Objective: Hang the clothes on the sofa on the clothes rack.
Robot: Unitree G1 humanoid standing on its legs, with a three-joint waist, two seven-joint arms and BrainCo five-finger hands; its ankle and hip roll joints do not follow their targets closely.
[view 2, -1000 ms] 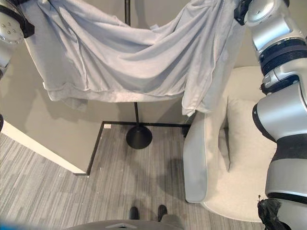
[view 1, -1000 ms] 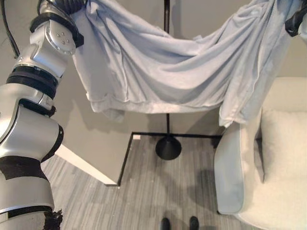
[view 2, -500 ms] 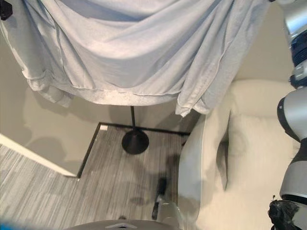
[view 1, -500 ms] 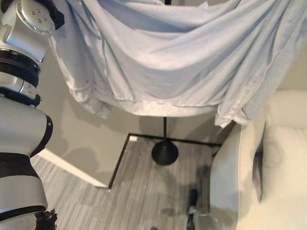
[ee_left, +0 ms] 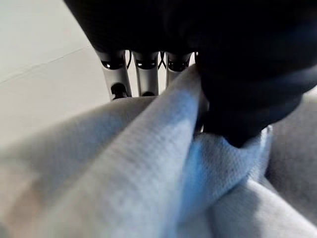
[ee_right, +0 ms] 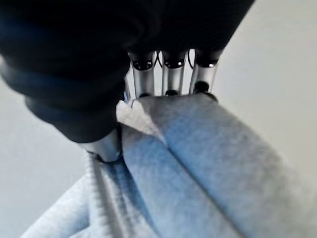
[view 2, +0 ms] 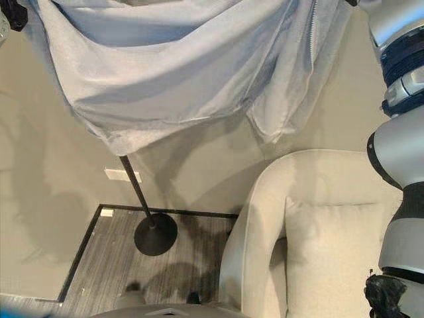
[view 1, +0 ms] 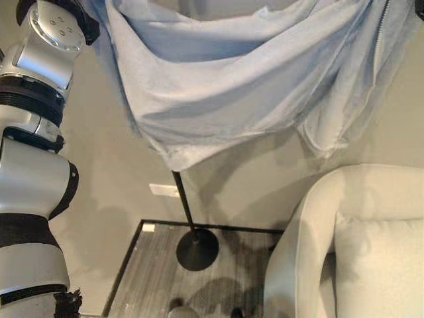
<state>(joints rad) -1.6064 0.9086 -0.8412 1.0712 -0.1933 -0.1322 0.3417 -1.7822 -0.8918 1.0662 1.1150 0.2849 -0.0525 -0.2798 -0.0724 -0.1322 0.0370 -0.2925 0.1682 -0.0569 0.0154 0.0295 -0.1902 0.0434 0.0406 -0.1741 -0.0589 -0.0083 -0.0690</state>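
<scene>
A light blue zip-up garment [view 1: 245,79] hangs spread between my two raised arms, sagging in the middle. My left hand [ee_left: 143,74] is shut on one edge of the garment [ee_left: 148,163], with the cloth bunched under its fingers. At the other end my right hand [ee_right: 171,74] is shut on the zipper edge of the garment [ee_right: 198,168]. The black clothes rack pole [view 1: 184,205] rises from its round base [view 1: 197,250] and vanishes behind the garment's lower fold. The cream sofa [view 1: 311,225] stands at the lower right.
A beige wall [view 1: 106,159] with a white socket plate [view 1: 162,190] stands close behind the rack. A cushion [view 1: 381,265] rests on the sofa seat. Grey striped floor [view 1: 149,278] with a black border line lies around the rack base.
The whole view has shifted, so the camera has moved: wall and sofa back now sit closer. The garment stays stretched between both hands, and its fold now covers the pole's upper part.
</scene>
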